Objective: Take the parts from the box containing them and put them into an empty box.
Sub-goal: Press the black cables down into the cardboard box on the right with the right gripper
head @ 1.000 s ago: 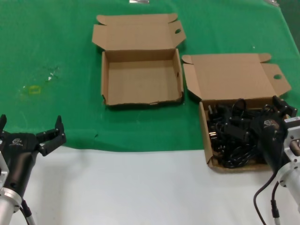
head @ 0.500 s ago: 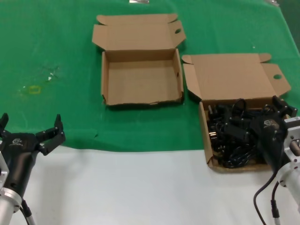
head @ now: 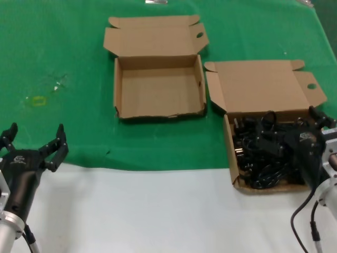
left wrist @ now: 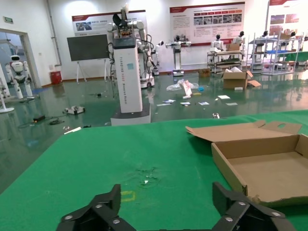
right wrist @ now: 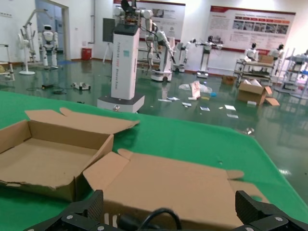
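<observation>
The parts are a tangle of black power cords (head: 260, 155) lying in the right-hand cardboard box (head: 230, 153), whose lid (head: 260, 89) lies open behind it. The empty box (head: 158, 87) sits left of it and farther back, also with its lid open. My right gripper (head: 290, 132) hangs open over the cords. In the right wrist view a cable loop (right wrist: 161, 215) rises between the spread fingers of the right gripper (right wrist: 168, 208), with nothing gripped. My left gripper (head: 36, 134) is open at the near left, over the edge of the green cloth, holding nothing.
A green cloth (head: 63, 52) covers the far part of the table, and bare white tabletop (head: 158, 211) runs along the front. A small yellow mark (head: 38, 100) sits on the cloth at left. The left wrist view shows the empty box (left wrist: 269, 168) ahead to one side.
My left gripper has started to close, its fingers now closer together. My right arm has shifted a little to the right over the cord box. Boxes and cords have not moved.
</observation>
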Motion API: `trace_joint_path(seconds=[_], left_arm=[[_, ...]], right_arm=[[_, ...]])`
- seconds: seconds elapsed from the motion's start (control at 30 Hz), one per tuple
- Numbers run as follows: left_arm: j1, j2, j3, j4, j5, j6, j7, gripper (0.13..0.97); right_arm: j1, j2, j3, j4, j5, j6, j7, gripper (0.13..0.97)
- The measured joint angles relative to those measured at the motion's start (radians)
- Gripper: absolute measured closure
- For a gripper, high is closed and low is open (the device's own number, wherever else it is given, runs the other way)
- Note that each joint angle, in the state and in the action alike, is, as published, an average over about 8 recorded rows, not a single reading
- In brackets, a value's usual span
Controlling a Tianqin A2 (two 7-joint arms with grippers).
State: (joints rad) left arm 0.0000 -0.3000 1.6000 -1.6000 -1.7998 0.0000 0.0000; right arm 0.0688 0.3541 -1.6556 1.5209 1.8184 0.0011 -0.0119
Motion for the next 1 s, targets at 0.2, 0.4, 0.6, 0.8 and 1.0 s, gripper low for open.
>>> trace_joint_path(seconds=[0.2,0.4,0.6,0.8,1.0], left_arm=[[0.0,0.0,0.0,0.0,0.0,0.0,0.0,0.477],[0.0,0.0,0.0,0.0,0.0,0.0,0.0,0.615],[0.0,0.0,0.0,0.0,0.0,0.0,0.0,0.699],[0.0,0.0,0.0,0.0,0.0,0.0,0.0,0.796],[0.0,0.0,0.0,0.0,0.0,0.0,0.0,0.875]], right_arm=[[0.027,0.051,-0.026,0.005,0.002,-0.018,0.01,0.129],[0.071,0.155,-0.086,0.017,0.004,-0.05,0.052,0.129],[0.135,0.285,-0.151,0.02,-0.019,-0.141,0.109,0.129],[0.221,0.389,-0.181,-0.01,-0.039,-0.321,0.117,0.129],[0.338,0.453,-0.212,-0.073,-0.054,-0.53,0.079,0.129]])
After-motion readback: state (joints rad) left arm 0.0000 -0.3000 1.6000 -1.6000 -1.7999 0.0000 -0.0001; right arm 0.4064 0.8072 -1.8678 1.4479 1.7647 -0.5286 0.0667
